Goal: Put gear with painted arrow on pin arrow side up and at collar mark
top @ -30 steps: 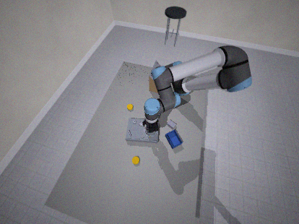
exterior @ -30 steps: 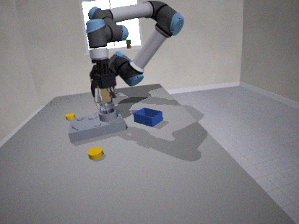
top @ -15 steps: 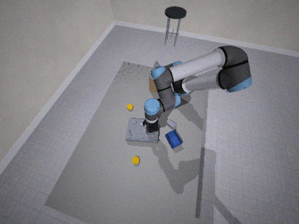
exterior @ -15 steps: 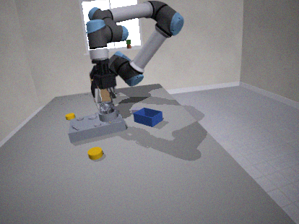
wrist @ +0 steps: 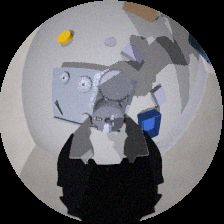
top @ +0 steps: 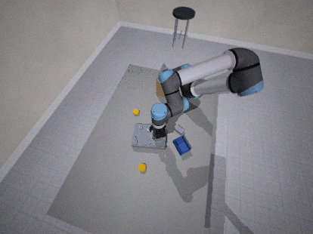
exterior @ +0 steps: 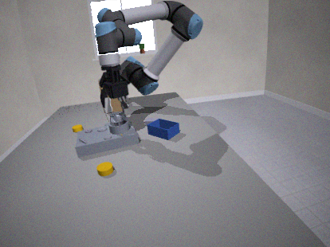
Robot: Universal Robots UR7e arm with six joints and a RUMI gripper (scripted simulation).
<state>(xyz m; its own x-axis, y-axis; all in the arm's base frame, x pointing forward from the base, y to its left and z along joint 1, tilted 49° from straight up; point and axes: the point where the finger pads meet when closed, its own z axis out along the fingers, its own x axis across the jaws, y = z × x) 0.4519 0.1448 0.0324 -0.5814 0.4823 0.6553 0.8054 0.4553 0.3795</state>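
From the top view, the gripper (top: 159, 135) hides whatever sits below it on the grey base plate (top: 141, 140). The gear (wrist: 111, 95) in its grasp shows only a blurred grey face in the wrist view: no arrow, pin or collar mark can be made out. The blue bin (wrist: 150, 123), right of the fingers, is partly cut by shadow.

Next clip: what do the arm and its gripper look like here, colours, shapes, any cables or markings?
The arm has pale silver-grey tube links, dark grey rounded joint housings and light blue round end caps. The gripper has a black blocky body with two pale grey fingers, seen broad and flat in the wrist view. No cables or markings are discernible at this resolution.
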